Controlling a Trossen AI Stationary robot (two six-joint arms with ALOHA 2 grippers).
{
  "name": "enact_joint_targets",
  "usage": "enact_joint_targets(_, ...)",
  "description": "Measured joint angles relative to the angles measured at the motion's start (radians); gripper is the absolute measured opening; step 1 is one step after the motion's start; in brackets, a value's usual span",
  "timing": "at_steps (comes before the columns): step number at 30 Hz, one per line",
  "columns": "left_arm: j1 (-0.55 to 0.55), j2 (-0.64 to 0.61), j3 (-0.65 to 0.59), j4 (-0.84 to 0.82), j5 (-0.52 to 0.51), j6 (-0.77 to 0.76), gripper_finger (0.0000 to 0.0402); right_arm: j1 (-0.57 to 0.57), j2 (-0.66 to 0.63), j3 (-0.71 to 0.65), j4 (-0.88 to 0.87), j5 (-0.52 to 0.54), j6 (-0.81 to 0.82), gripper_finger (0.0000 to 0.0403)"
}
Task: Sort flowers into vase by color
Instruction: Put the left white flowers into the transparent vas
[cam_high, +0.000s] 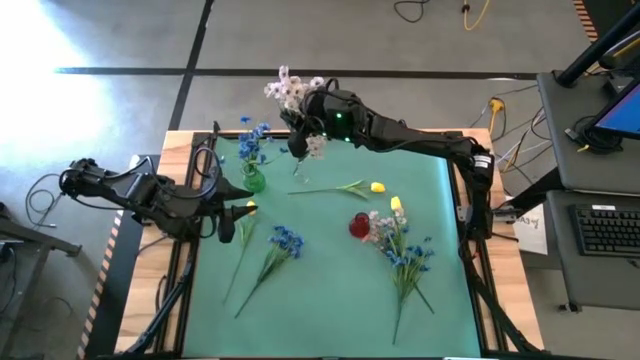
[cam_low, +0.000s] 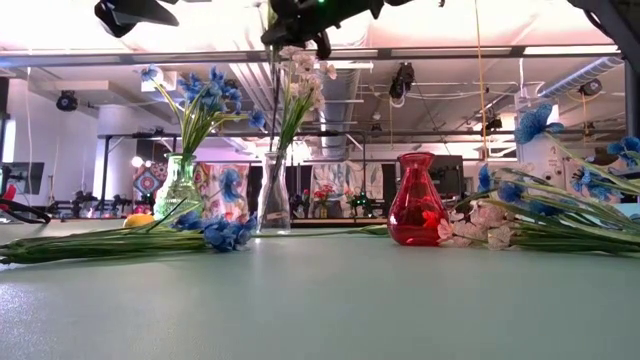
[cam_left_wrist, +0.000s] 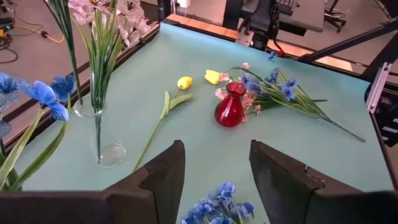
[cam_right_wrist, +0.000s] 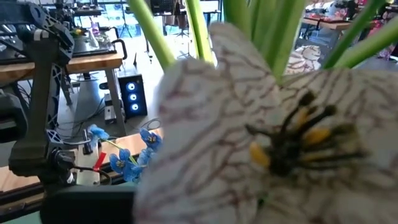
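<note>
We're looking down on the green-covered bench (cam_high: 330, 300), and the right pincer (cam_high: 300, 135) is up over the far side, right above the clear glass vase (cam_low: 272, 195), with a pale pink-white spray (cam_high: 287, 90) at it; the stems of that spray stand down into the clear vase, and from table height the pincer sits just over the blossoms, but whether its fingers are clenched on the stalks we cannot tell, since the right wrist camera is filled by a single veined white blossom (cam_right_wrist: 273, 137). Just beside the clear vase stands a green vase (cam_high: 254, 181) with blue flowers (cam_high: 252, 138) upright in it. The left pincer (cam_high: 232, 215) hangs high over the left part of the bench, released, its 2 dark fingers (cam_left_wrist: 165, 171) spread apart with nothing between them. Lying flat below it is a loose blue stem (cam_high: 278, 248), and next to the stem a small yellow bud (cam_high: 250, 207). In the middle, a yellow tulip stem (cam_left_wrist: 171, 99) lies flat on the mat, its stem end right by the clear vase. A red vase (cam_left_wrist: 231, 106) stands upright toward the right, and touching it lies a mixed heap of blue, pink-white and yellow stems (cam_high: 405, 250).
</note>
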Motion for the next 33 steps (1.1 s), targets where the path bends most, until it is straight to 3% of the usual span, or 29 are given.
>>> enact_joint_targets(22,0.0,0.001,0.0,-0.006,-0.002,0.0,0.0168,0.0,0.002,0.0,-0.037,0.0,0.052,0.0017)
enact_joint_targets(33,0.0,0.002,0.0,-0.006,-0.002,0.0,0.0168,0.0,0.002,0.0,-0.101,0.0,0.048,0.0121)
